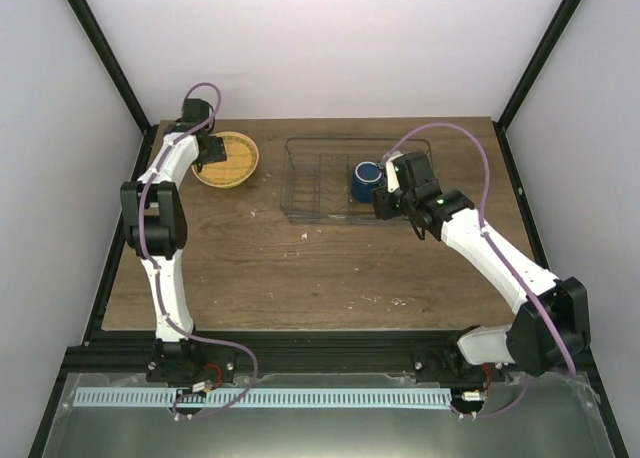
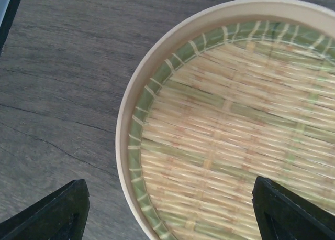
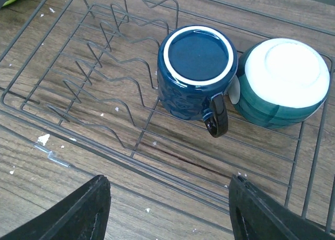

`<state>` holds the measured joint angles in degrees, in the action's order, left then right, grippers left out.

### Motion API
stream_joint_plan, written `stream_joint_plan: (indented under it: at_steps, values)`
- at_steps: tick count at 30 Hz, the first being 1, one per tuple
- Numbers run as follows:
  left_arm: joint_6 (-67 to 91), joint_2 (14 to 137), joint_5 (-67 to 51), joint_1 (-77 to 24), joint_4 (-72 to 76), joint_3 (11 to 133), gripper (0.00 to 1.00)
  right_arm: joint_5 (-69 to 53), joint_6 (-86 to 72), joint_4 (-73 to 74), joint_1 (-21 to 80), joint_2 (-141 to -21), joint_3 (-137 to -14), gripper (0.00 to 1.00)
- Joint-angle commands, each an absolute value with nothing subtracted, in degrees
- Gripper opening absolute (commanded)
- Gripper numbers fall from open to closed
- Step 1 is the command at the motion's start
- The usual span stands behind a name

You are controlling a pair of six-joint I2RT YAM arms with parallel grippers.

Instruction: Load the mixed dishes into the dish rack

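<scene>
The right hand (image 3: 168,198) is nearest the arm bases. It hangs over the near edge of the rectangular dish rack of thin dark wire (image 3: 104,145), its two black fingers spread wide with nothing between them. Just beyond, in the rack's right part, the dark blue glazed mug with a handle (image 3: 196,67) stands mouth down and base up, so its axis is upright. Its handle points back toward the near edge. The small blue-and-white cup (image 3: 282,83) sits inverted just beside it on the right, so close I cannot tell whether they touch. The upright dividers (image 3: 112,33) left of the mug hold nothing.

Farther off, the round yellow-orange plate with a woven grid face (image 2: 235,130) lies flat at the far left of the brown wooden surface (image 1: 300,268), well apart from the rack. Being round, it has no long axis, and its face points straight up. The left hand (image 2: 168,198) is above one side of it, one finger over the wood and one over the plate's face, wide apart and gripping nothing.

The plate looks stiff, fairly light, and probably breakable if dropped. With the plate lying flat, only the raised pale rim offers a hold, so pinch there, one finger inside and one outside. That rim looks smooth and could slip. The plate would need tipping onto its edge to slot between the dividers.
</scene>
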<state>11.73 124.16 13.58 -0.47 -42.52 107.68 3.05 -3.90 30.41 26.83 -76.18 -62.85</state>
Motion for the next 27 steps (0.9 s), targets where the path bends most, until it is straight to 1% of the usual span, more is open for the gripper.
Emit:
stream_joint_plan:
  at_steps: [1, 10, 27]
  values:
    - [9.7, 127.5, 12.7, 0.9, -44.7, 111.5, 0.87, 4.4, -4.3, 30.2, 27.4, -76.7, -63.2, 0.63]
    - [7.3, 132.2, 10.4, 1.4, -44.5, 115.0, 0.87, 5.7, -4.1, 30.6, 27.3, -79.0, -63.6, 0.63]
    - [5.3, 134.5, 6.1, 2.7, -42.3, 115.8, 0.87, 7.3, -4.0, 31.2, 27.3, -81.9, -63.7, 0.63]
